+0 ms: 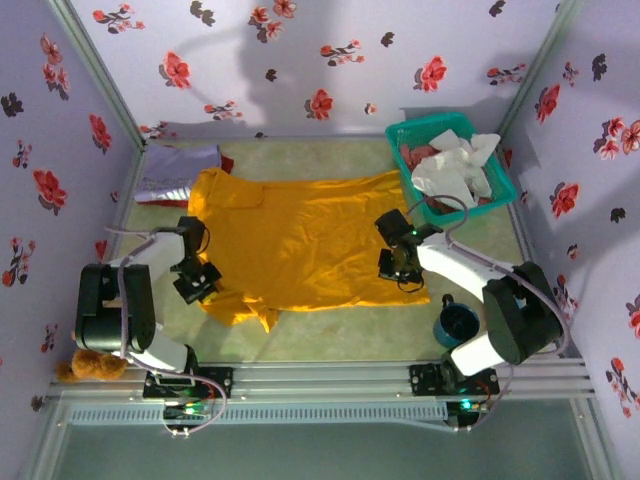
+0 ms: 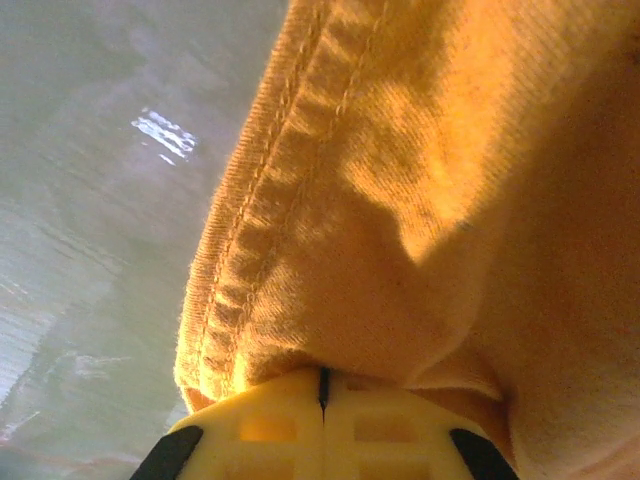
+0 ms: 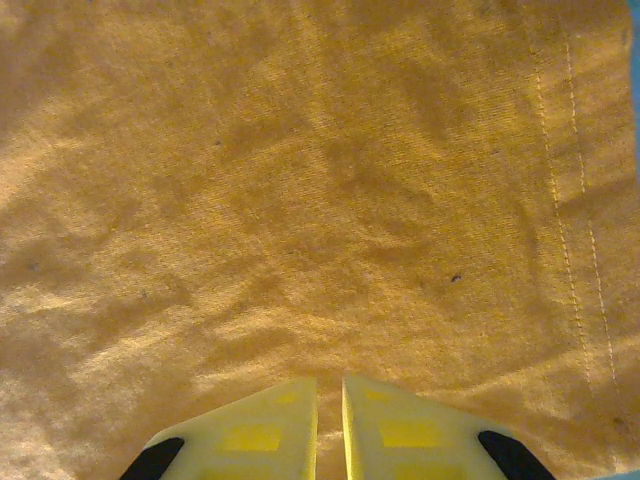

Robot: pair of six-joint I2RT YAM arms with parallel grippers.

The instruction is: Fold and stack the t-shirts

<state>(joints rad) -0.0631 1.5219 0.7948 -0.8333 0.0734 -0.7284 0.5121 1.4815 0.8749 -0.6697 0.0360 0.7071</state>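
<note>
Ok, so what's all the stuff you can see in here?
orange t-shirt: one, bright orange-yellow, spread across the middle of the table
lavender t-shirt: one, folded, far left
red shirt: one, peeking out under the lavender t-shirt
basket: one, teal, far right
crumpled shirts: white and reddish, count unclear, in the basket
mug: one, dark blue, near right
teddy bear: one, brown, near left
left arm: white and black, jaws shut on the orange t-shirt's edge
right arm: white and black, jaws nearly together on the orange t-shirt

teal basket [image 1: 420, 122], blue mug [image 1: 455, 322], brown teddy bear [image 1: 88, 367]
</note>
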